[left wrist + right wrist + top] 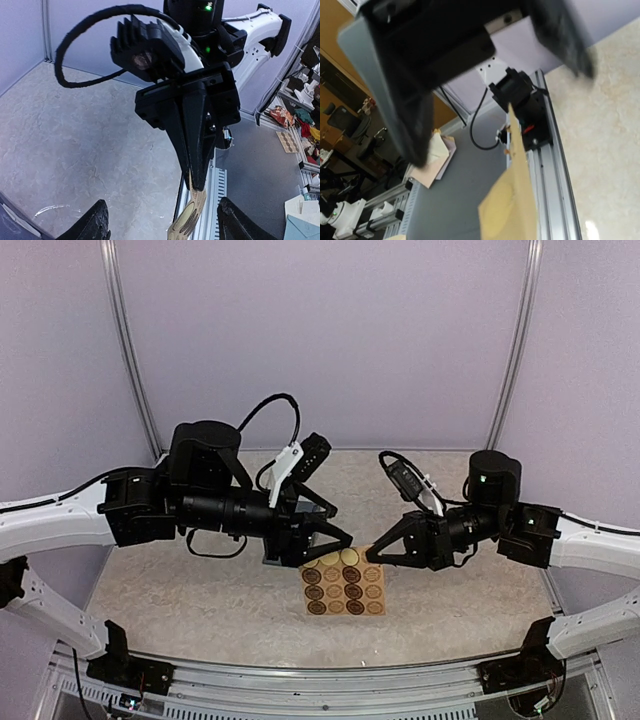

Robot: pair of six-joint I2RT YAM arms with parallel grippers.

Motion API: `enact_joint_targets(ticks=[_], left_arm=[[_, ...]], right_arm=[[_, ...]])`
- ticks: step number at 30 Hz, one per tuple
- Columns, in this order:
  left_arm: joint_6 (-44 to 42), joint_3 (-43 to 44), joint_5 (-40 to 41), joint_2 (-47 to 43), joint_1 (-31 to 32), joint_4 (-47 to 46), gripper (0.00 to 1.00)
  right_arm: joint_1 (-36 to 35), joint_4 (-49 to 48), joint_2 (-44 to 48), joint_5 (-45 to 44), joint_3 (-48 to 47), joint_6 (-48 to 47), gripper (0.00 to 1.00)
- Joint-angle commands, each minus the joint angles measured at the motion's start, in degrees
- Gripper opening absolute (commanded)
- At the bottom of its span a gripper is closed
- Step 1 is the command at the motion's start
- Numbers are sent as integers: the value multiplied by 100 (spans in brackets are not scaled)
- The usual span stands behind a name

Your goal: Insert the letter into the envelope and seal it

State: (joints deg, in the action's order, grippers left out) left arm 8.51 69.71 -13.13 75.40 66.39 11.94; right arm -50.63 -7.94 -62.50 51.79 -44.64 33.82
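The tan sheet of round brown stickers (345,587) hangs from its top right corner, which my right gripper (373,552) pinches. The left wrist view shows that gripper (196,184) shut on the curled sheet (190,212). The sheet also fills the lower middle of the right wrist view (512,205). My left gripper (340,525) is open and empty, its fingers (95,225) spread wide just left of the sheet's top. A slate-blue edge of the envelope (278,558) shows under the left gripper, and in the left wrist view's corner (9,217). The letter is hidden.
The marbled beige table (180,590) lies below. The metal rail (330,680) runs along the near edge. Pale walls with metal posts (130,360) enclose the back. Loose paper lies on a grey surface outside the rail, with clutter beyond.
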Motion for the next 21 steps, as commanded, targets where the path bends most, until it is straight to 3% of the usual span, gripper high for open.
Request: enact_joint_targets(ticks=[1,13,21], left_arm=[[-86,25,-764,189,110,218,64],[89,-182,-1123,315,159,-8,28],[128,-211,-1218,445,159,-153,17]], right_arm=[[-73,141,-69,163,-210,-131,0],[-70,-49,-182,369,-247,-66,0],[-70,-146,-148,427,-212,9,0]])
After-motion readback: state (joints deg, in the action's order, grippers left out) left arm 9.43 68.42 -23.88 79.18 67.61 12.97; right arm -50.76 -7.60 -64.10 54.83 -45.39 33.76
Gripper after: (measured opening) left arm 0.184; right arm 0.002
